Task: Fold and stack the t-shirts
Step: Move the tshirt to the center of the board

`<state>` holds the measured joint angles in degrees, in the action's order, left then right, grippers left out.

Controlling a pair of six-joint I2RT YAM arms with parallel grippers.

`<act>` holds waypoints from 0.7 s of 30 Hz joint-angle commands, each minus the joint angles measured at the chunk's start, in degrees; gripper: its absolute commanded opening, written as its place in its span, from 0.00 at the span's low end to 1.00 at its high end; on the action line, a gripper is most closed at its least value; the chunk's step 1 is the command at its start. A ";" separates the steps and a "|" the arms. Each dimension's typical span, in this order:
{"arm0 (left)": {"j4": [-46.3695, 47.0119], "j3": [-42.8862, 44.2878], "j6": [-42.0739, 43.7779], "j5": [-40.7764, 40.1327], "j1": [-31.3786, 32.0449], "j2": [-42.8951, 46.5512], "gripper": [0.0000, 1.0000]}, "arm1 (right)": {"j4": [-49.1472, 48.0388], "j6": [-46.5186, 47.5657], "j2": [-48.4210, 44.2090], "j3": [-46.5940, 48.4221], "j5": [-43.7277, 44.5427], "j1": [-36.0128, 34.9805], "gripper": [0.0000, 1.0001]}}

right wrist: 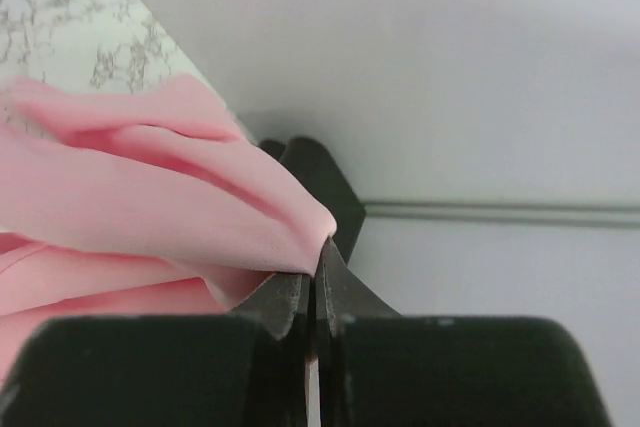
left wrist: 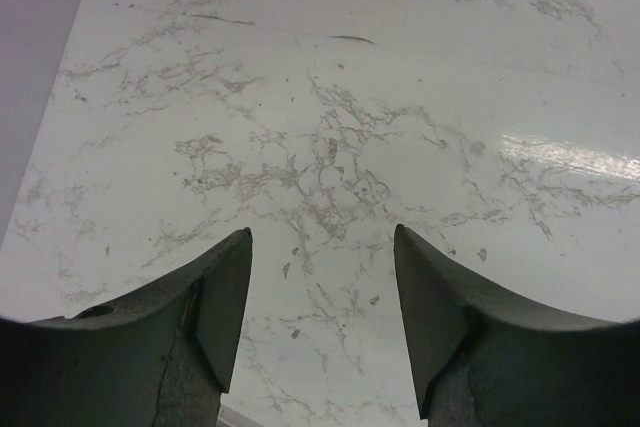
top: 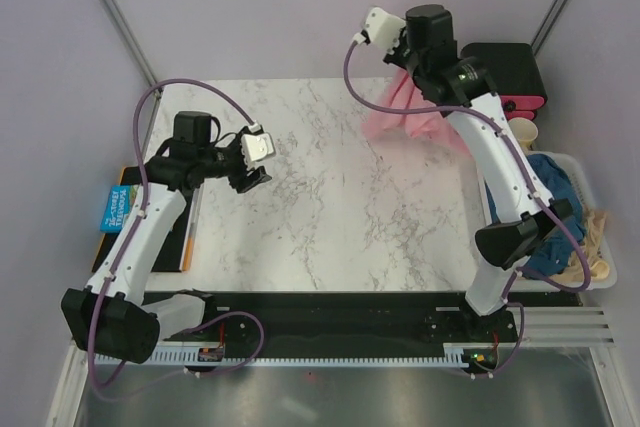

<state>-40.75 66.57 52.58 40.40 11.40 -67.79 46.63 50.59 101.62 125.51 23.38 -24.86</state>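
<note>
The light pink t-shirt (top: 398, 115) hangs bunched over the table's back right part, lifted by one pinched fold. My right gripper (top: 406, 69) is raised there and shut on that fold. In the right wrist view its jaws (right wrist: 318, 249) meet on the pink t-shirt (right wrist: 150, 197). The dark teal-blue t-shirt (top: 552, 185) lies crumpled in a white bin at the right. My left gripper (top: 250, 178) hovers over the left side of the marble table, far from both shirts. Its fingers (left wrist: 322, 239) stand open with only bare tabletop (left wrist: 330, 97) between them.
A black box with a pink front (top: 512, 79) stands at the back right, with a paper cup (top: 522, 132) beside it. The white bin (top: 590, 179) also holds beige cloth (top: 592, 245). A blue book (top: 120, 209) lies off the table's left edge. Lilac walls enclose the back and sides.
</note>
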 commanded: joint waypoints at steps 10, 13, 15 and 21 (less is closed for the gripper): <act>14.29 -8.55 -2.21 -4.28 0.47 -0.15 0.66 | -16.05 10.94 -5.29 -26.41 -2.72 -7.39 0.02; 14.91 -9.00 -3.71 -3.32 0.82 -1.03 0.67 | -14.82 10.50 -4.25 -34.60 -0.62 -7.31 0.39; 15.00 -9.17 -4.06 -2.96 1.17 -1.29 0.68 | -14.64 9.54 -3.37 -37.52 2.18 -7.31 0.50; 14.91 -11.97 -2.23 -0.94 4.06 -0.15 0.77 | -15.07 5.49 -3.89 -35.87 4.74 -4.59 0.77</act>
<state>-27.86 56.80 50.26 36.62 13.21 -68.97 35.03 58.76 100.66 86.15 24.08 -31.57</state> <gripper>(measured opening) 0.722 0.717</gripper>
